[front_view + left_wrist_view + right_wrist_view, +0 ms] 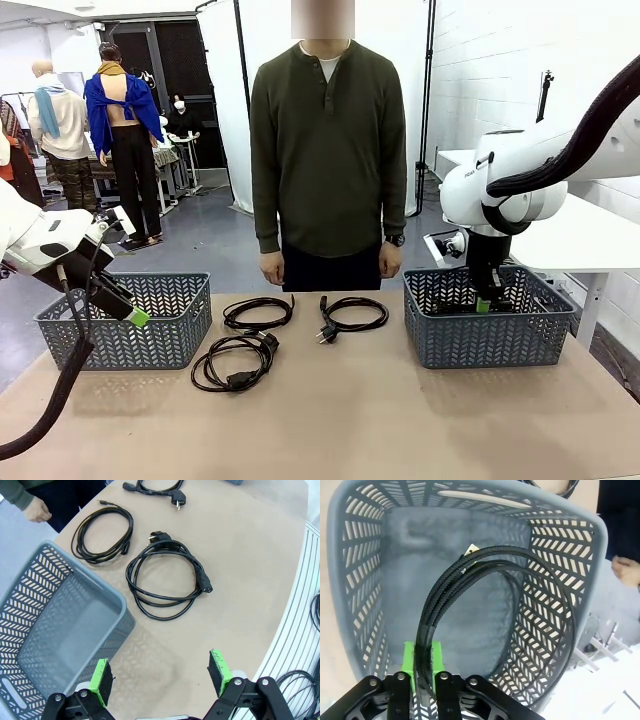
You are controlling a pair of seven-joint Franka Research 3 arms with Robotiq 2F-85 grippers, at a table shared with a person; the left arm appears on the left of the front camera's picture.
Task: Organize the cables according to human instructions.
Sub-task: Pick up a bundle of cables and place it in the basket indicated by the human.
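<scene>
The right gripper [422, 655] is clenched on a braided black cable [470, 565], whose long oval loop sits inside the right basket [340, 580], grey plastic with lattice walls. The left gripper [162, 672] is spread wide and holds nothing, above the left basket [85, 570] rim. 3 smooth coiled cables [258, 313] [352, 314] [235, 362], two with chunky plugs, lie on the tan table [400, 420] between the baskets.

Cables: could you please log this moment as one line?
right tool: shut on cable inside right basket | left tool: open by left basket | table: three cables
</scene>
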